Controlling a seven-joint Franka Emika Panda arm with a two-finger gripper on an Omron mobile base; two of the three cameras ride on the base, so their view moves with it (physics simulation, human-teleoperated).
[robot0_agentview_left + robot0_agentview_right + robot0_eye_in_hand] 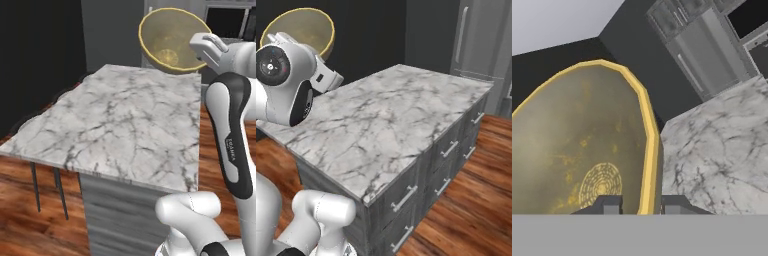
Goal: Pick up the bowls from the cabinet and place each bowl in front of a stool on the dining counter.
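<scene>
**Claw pinching yellow bowl rim, above counter**

Claw (641,205): jaws narrow, one finger (608,204) inside the yellow bowl (577,150), the other outside, rim clamped between them. Bowl held clear of any surface, tipped on its side so its mouth faces the left base camera (172,40). In the right base view the bowl (303,30) rises just behind the white wrist. The marble counter (125,125) lies below and beside the claw, apart from the bowl. A tall grey cabinet (699,50) stands well beyond the claw.
</scene>
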